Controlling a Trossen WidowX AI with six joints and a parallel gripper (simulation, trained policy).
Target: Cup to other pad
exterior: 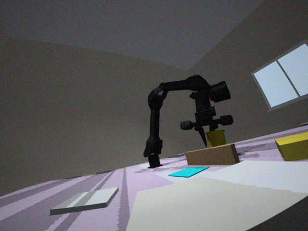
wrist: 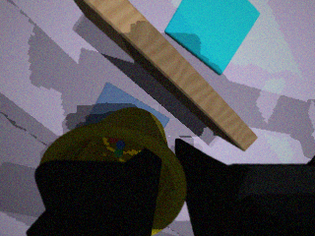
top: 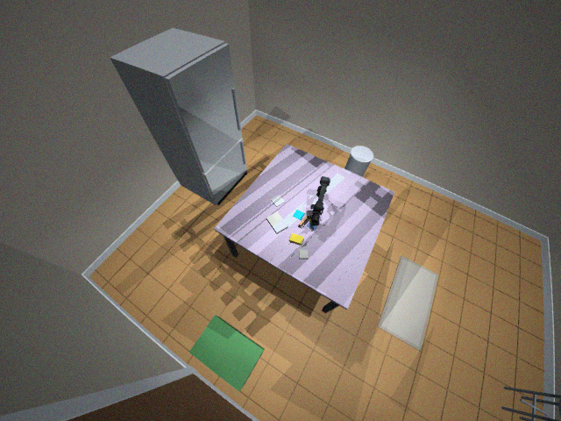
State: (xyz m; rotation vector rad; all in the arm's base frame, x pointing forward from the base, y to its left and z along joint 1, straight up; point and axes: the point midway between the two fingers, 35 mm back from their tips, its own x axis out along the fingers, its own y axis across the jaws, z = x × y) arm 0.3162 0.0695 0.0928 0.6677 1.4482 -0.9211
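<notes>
Plainly, the wrist view shows what the exterior view cannot: marbles (wrist: 119, 147) inside the yellow cup (exterior: 216, 138) (wrist: 172, 182), and a blue pad (wrist: 130, 100) partly behind it. The gripper (top: 313, 221) (exterior: 209, 139) (wrist: 168, 143) is narrow, pinching the cup's wall, 1 finger over the opening and 1 outside. From outside, the wooden block (top: 303, 222) (exterior: 211, 155) (wrist: 187, 79) hides the cup's base, so whether it touches the pad is unclear.

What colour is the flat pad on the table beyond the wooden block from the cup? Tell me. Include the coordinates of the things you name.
Cyan (top: 298, 214) (exterior: 188, 172) (wrist: 217, 31); wrist view shows it best.
</notes>
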